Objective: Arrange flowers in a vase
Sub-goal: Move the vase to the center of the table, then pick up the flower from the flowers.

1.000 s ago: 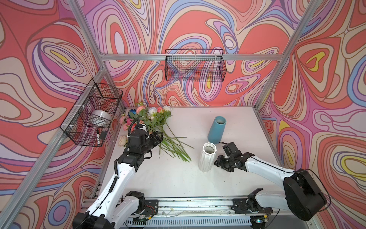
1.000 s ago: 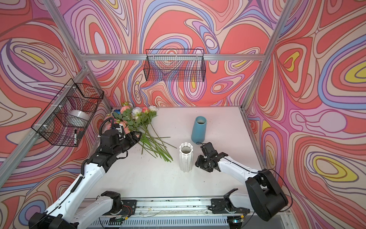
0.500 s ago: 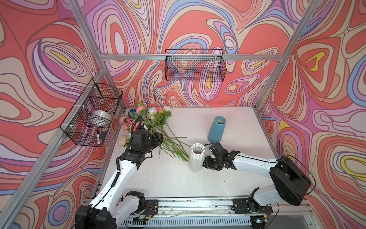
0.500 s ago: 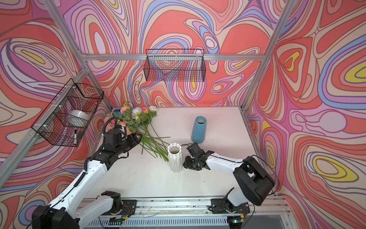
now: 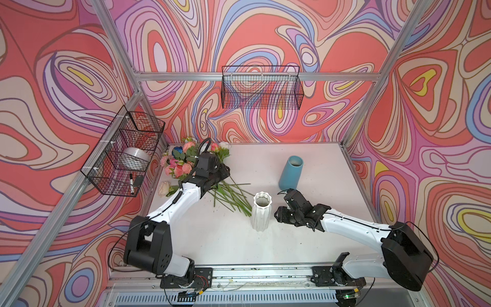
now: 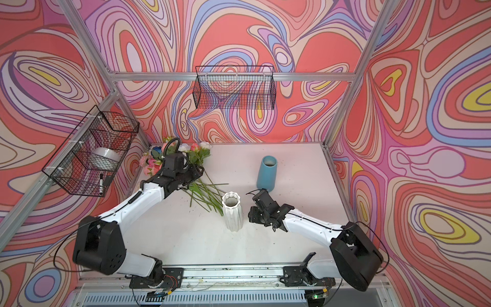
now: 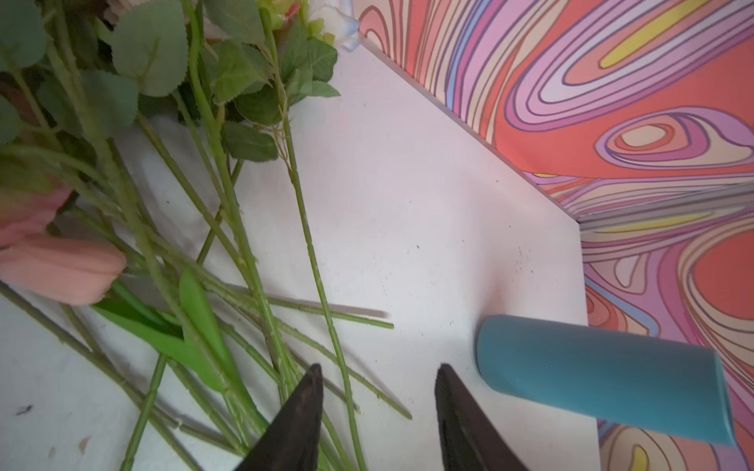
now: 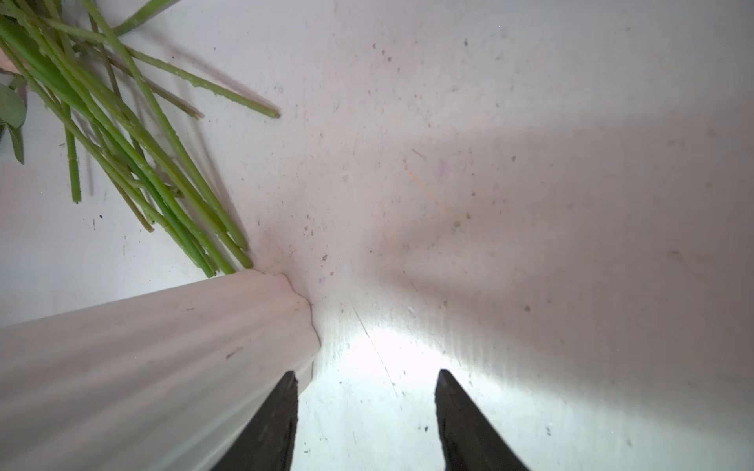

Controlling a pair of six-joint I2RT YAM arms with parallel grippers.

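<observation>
The flowers (image 5: 183,164) (image 6: 198,152) lie in a heap at the back left of the table, their green stems (image 5: 231,196) fanned toward the middle. My left gripper (image 5: 222,176) (image 7: 379,365) hovers well above the stems, open, and one thin stem (image 7: 326,310) runs up between its fingers. A white ribbed vase (image 5: 261,215) (image 6: 233,216) stands upright by the stem ends. My right gripper (image 5: 278,214) (image 8: 366,371) is open beside it. The fingers stand just clear of the vase wall (image 8: 163,359), and nothing sits between the fingers.
A blue vase (image 5: 291,172) (image 7: 591,375) stands upright behind the right gripper. One pale rose (image 5: 164,188) lies apart by the left wall. A wire basket (image 5: 125,156) on the left wall holds a tape roll and a marker. Another wire basket (image 5: 261,90) hangs on the back wall.
The right gripper has slid the white vase leftward until it stands at the stem ends. The left gripper has moved rightward and further back over the stems.
</observation>
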